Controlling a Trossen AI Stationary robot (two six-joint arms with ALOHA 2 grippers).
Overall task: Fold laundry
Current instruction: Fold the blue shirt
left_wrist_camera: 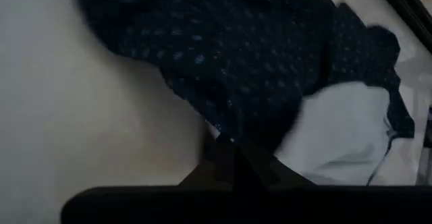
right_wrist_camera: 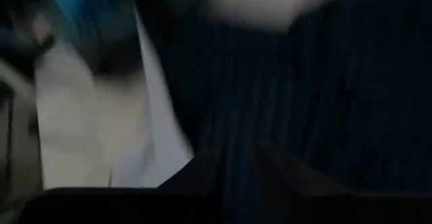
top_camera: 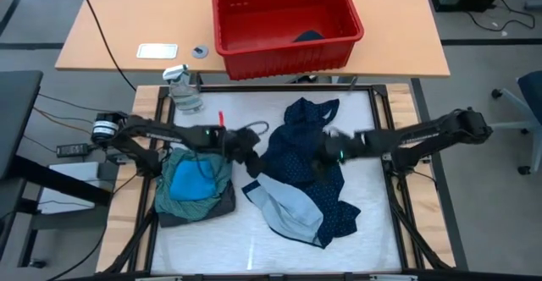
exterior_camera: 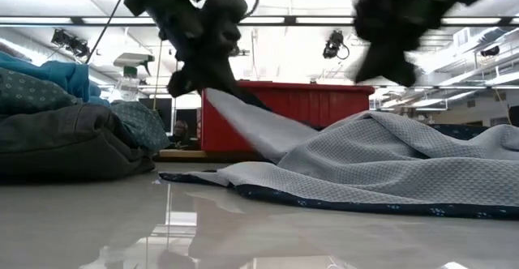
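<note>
The navy dotted piece [top_camera: 313, 137] lies crumpled in the middle of the table, with its pale inner side [top_camera: 292, 212] turned up near the front. My left gripper [top_camera: 251, 164] is at the garment's left edge, shut on the cloth. My right gripper [top_camera: 324, 161] hovers over the garment's middle; in the low view it [exterior_camera: 379, 70] stands clear above the cloth, fingers apart. A pile of teal, bright blue and dark grey pieces [top_camera: 195, 188] rests on the table's left side. My left gripper holds the navy dotted piece by its left edge [exterior_camera: 223, 103], pinched between the two fingers, which come from above and slant down. That edge is lifted off the table, pale side showing. It slopes down to the rest of the garment [exterior_camera: 365, 164], which lies on the table.
The red bin [top_camera: 284, 19] stands on the wooden desk beyond the far edge, with a dark item inside. A clear spray bottle [top_camera: 183, 90] stands at the far left corner. A red pen-like object [top_camera: 221, 117] lies nearby. White table surface [top_camera: 212, 247] shows near the front.
</note>
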